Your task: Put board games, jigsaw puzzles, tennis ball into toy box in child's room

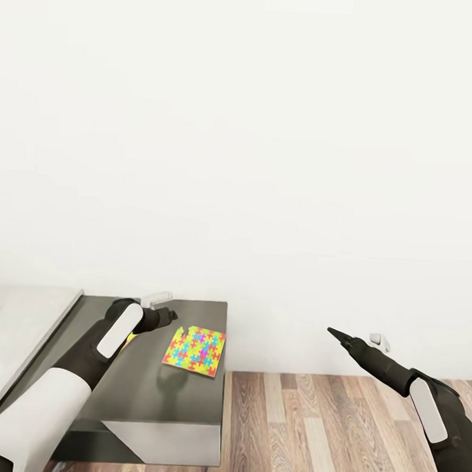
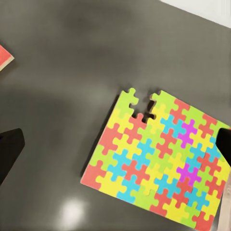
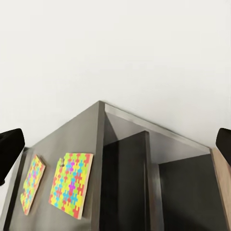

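A jigsaw puzzle (image 1: 194,350) (image 2: 161,163) lies flat on the dark grey lower section of the table (image 1: 144,397), near its right edge. My left gripper (image 1: 168,318) hovers just above and left of the puzzle, open, with its fingertips (image 2: 9,149) far apart and nothing between them. The right wrist view shows a second jigsaw puzzle (image 3: 31,183) beside the first (image 3: 71,185). My right gripper (image 1: 336,334) hangs open over the floor, right of the table and pointing toward it. The toy box, board games, tennis ball and bed are out of view.
The table's light grey higher top (image 1: 23,335) adjoins the dark section on the left. A red corner of a flat item (image 2: 4,57) lies near the puzzle. A white wall (image 1: 267,161) stands behind, with wood-plank floor (image 1: 336,435) to the right. The table's side has open shelves (image 3: 144,192).
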Robot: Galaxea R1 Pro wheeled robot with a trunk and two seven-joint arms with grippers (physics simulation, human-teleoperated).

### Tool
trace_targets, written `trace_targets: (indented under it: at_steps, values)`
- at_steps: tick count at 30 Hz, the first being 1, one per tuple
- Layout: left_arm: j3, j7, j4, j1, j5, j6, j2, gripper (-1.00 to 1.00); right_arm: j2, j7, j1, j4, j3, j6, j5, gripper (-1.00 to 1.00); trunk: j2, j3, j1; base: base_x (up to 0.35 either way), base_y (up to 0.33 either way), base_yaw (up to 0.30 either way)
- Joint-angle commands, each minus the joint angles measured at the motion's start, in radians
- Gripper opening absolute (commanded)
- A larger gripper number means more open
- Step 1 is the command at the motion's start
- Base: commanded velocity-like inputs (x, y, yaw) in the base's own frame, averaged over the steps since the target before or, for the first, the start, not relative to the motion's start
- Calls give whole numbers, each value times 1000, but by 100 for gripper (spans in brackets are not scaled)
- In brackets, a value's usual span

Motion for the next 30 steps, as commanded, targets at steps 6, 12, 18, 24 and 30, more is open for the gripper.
trace_targets:
  at_steps: [6,12,18,24,30]
  values:
    - [-5,9,12,-1,9,-55,1,100,0,1,-1,0,-1,6,-4,100,-2,-12,1,0,0,0]
    - [-7,-21,25,-1,-11,-100,0,100,0,1,-1,0,-1,7,-4,100,-2,-22,1,0,0,0]
    - [-7,-114,43,-1,-84,-111,0,100,0,1,-1,0,-1,7,-4,100,-2,-31,1,0,0,0]
    - [-5,-267,69,-1,-138,-113,1,100,0,1,-1,0,-1,6,-4,100,-2,-41,1,0,0,0]
    - [-7,-382,75,-1,-159,-113,2,100,0,1,-1,0,-1,6,-4,100,-2,-51,1,0,0,0]
